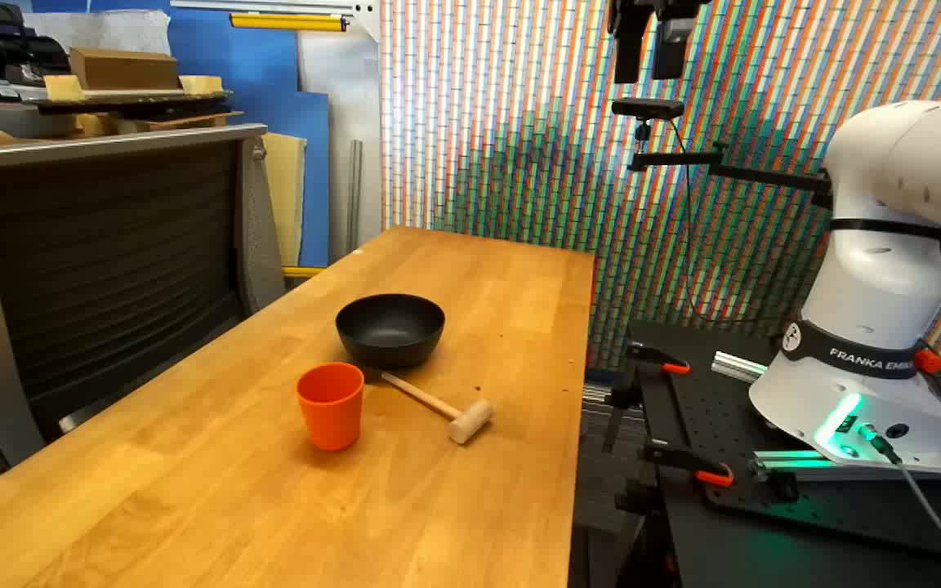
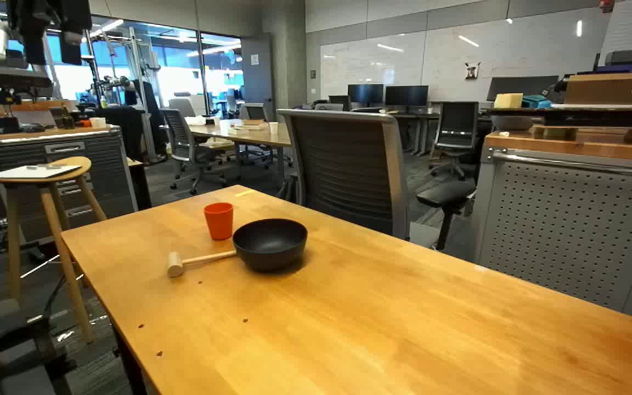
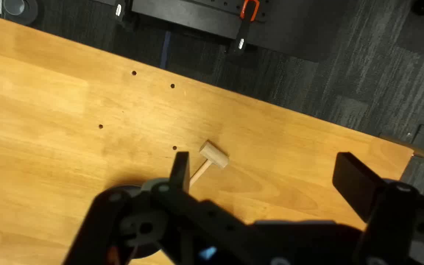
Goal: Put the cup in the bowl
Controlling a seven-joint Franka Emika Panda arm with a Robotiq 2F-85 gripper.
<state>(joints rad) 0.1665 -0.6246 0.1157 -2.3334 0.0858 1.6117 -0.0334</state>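
Cup [image 1: 332, 410] and bowl [image 1: 390, 333] stood upright, near each other, on the table [image 1: 470, 506] in an exterior view. In an exterior view, a mallet [image 2: 206, 257] lay beside the bowl. In the wrist view, the gripper [image 3: 263, 165] was spread wide.

Wooden table [image 1: 470, 514] with orange cup [image 1: 332, 420] (upright), black bowl [image 1: 391, 354] and mallet [image 1: 448, 409].

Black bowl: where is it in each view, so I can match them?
In an exterior view: bowl left of centre, beyond the cup.
In an exterior view: bowl left of centre, nearer than the cup.
Wrist view: bowl lower left, mostly hidden behind the gripper.
Shared landmark: wooden mallet.
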